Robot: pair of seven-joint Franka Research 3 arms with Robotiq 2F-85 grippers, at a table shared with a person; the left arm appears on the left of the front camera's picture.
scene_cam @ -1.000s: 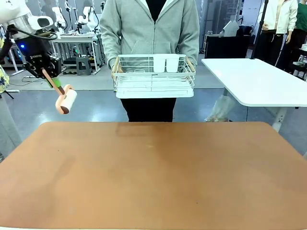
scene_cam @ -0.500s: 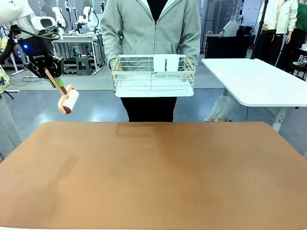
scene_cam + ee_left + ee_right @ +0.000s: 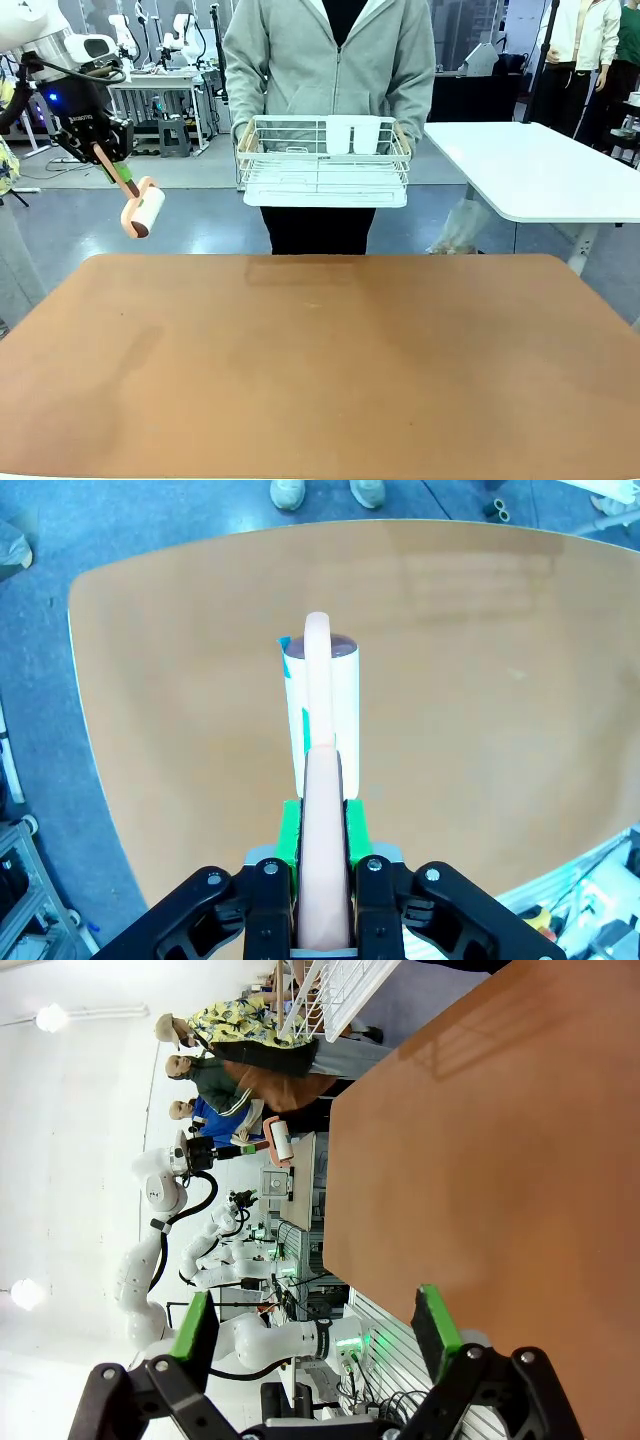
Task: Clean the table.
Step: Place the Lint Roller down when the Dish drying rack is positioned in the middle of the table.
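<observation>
My left gripper (image 3: 110, 163) hangs in the air past the table's far left corner, shut on the pink handle of a lint roller (image 3: 143, 208) whose white roll points down and to the right. In the left wrist view the green pads of the gripper (image 3: 320, 820) clamp that handle, and the roller (image 3: 322, 695) hangs above the reddish-brown table (image 3: 480, 700). The table (image 3: 320, 370) lies bare in front. My right gripper (image 3: 315, 1325) stands open with nothing between its fingers, beside the table (image 3: 500, 1160).
A person in a grey hoodie stands at the far side and holds a white wire rack (image 3: 322, 160) in both hands above the table's far edge. A white-topped table (image 3: 540, 170) stands at the back right.
My left gripper moved a little sideways with the lint roller, then stayed still. The person shifted slightly right with the wire rack.
</observation>
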